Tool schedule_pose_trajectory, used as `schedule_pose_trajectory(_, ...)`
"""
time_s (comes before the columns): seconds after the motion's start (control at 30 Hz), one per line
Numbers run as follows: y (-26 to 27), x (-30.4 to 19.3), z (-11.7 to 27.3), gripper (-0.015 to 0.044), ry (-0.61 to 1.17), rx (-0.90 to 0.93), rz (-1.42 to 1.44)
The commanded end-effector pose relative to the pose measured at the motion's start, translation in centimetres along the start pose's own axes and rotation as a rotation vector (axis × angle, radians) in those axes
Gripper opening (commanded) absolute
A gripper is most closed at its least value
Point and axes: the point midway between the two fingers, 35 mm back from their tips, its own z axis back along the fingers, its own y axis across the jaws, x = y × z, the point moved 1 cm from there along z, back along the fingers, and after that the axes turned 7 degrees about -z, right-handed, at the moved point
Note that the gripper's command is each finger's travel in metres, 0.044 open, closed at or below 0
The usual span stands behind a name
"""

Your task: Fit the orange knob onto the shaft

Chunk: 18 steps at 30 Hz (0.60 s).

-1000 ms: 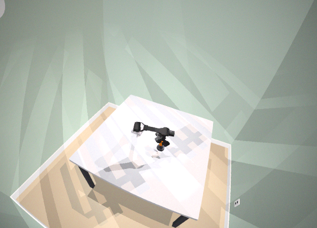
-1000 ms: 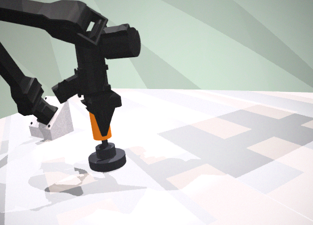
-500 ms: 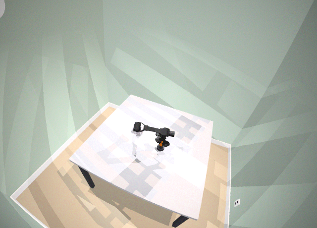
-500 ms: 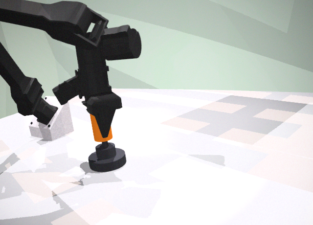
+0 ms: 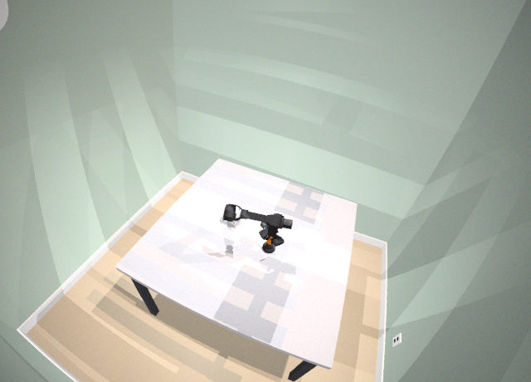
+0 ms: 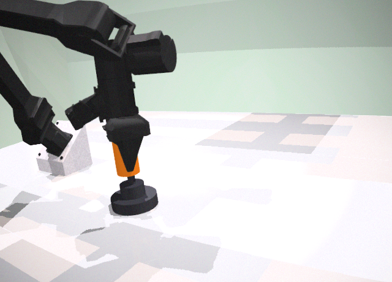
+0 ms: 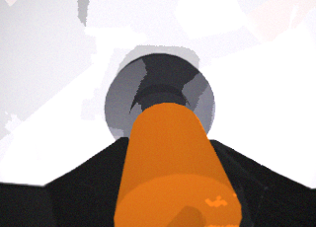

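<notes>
The orange knob (image 5: 269, 241) (image 6: 120, 162) (image 7: 168, 148) is held roughly upright over the round pedestal (image 5: 269, 249) (image 6: 134, 206) (image 7: 120, 96). My gripper (image 6: 129, 169) (image 7: 168, 146) is shut on the knob, one finger on each side. A short length of the dark shaft (image 6: 131, 179) shows between the knob's lower end and the pedestal's raised middle, so the knob is not down on the pedestal. The shaft's top is hidden at or inside the knob's lower end; how far it reaches in cannot be told. The flat sides of the hole and shaft are hidden.
The arm's pale angled base block (image 6: 79, 152) stands on the white table (image 5: 309, 326) (image 6: 348, 225), behind and left of the pedestal in the exterior view. Patchy shadows lie across the table top and walls.
</notes>
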Motion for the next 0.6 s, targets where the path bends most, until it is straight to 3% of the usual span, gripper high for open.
schedule_pose_trajectory(0.0,-0.06,-0.19,0.33,0.0,0.006,0.004,-0.094)
schedule_pose_trajectory(0.57,0.12,-0.15,0.02,0.0,0.006,0.004,-0.176)
